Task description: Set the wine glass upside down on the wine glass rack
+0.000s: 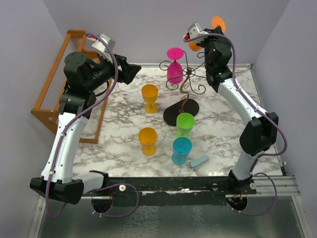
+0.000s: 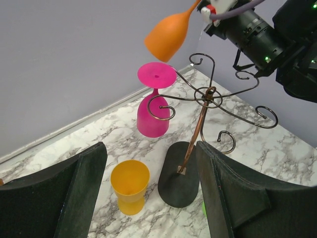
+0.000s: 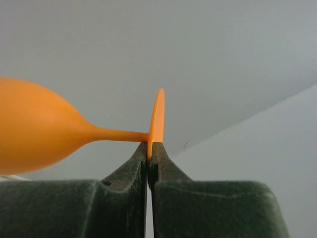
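Two fingers of my right gripper (image 3: 149, 148) are pinched tight on the rim of the orange wine glass's (image 3: 44, 131) foot. I hold the glass in the air, bowl tipped downward, above the far side of the wine glass rack (image 1: 187, 82) and clear of its wire arms. A pink glass (image 1: 174, 69) hangs upside down on one arm. My left gripper (image 1: 131, 73) stands wide open and empty, over the marble table (image 1: 124, 129).
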Robot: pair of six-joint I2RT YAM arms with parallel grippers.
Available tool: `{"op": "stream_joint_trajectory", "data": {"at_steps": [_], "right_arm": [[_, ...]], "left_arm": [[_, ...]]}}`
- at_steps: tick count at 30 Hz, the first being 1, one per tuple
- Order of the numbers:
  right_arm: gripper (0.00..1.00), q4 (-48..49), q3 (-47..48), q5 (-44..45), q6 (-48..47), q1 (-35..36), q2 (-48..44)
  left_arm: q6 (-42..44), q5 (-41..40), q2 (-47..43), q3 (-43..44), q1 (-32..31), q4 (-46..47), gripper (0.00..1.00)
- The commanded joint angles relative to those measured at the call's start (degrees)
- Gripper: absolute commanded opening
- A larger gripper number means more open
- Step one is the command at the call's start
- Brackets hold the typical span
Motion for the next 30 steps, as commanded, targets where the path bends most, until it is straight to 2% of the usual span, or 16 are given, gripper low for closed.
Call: {"op": "stream_joint_trajectory", "data": {"at_steps": [1, 16, 30], "right_arm": [[0.01, 3.97, -4.48, -7.88, -4.78, 0.27, -3.56], [0.01, -4.32, -9.49, -19.81, -11.08, 0.28, -8.45], [0.01, -17.34, -7.4, -27.04, -18.93, 0.28, -10.27]], "left_arm": [[0.89, -0.68, -1.34, -0.4, 0.3, 0.45, 0.75], [1.63, -0.49, -1.99, -0.82, 0.32, 0.02, 0.75], [1.91, -0.64, -2.61, -1.54, 0.75, -0.02, 0.75]]}}
